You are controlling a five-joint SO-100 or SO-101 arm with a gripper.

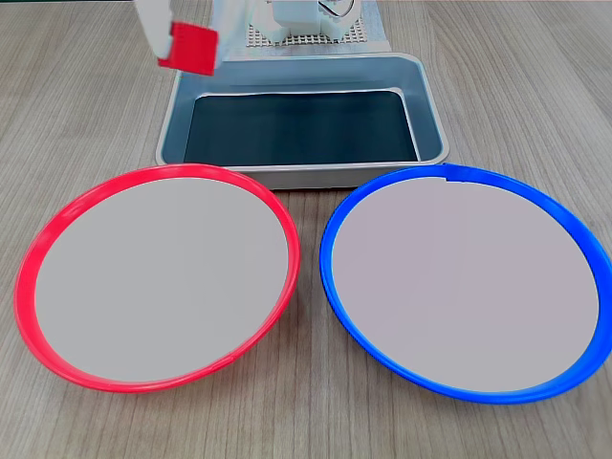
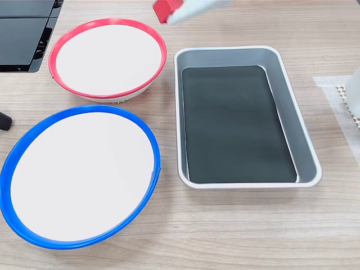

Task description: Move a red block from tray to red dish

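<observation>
Pale wood-grain tabletop fills both fixed views, with a white perforated mat seen at the top centre of one and at the right edge of the other. Taken from left to right in a fixed view, the red dish (image 1: pixel 158 277) is set at the lower left, the tray (image 1: pixel 301 129) at the upper centre behind the two dishes, and the blue-rimmed dish (image 1: pixel 466 284) at the lower right. The red block (image 1: pixel 192 48) is seen at the upper left of that frame, lifted clear of the table and held by the white gripper (image 1: pixel 182 46), whose fingers are closed against its sides; how tightly cannot be told. The tray's black bottom is left bare, so the pick is judged complete and the carry to be in hand. The block is judged to hang above the tray's rear left corner, just outside the rim, with the red dish lying toward the lower part of the frame from it. In the other fixed view the block (image 2: pixel 164 9) is blurred at the top edge, just right of the red dish (image 2: pixel 107 59) and above the tray (image 2: pixel 247 117). Open air is left over the dish; only its raised near rim, and the tray's rim beside it, need to be cleared.
</observation>
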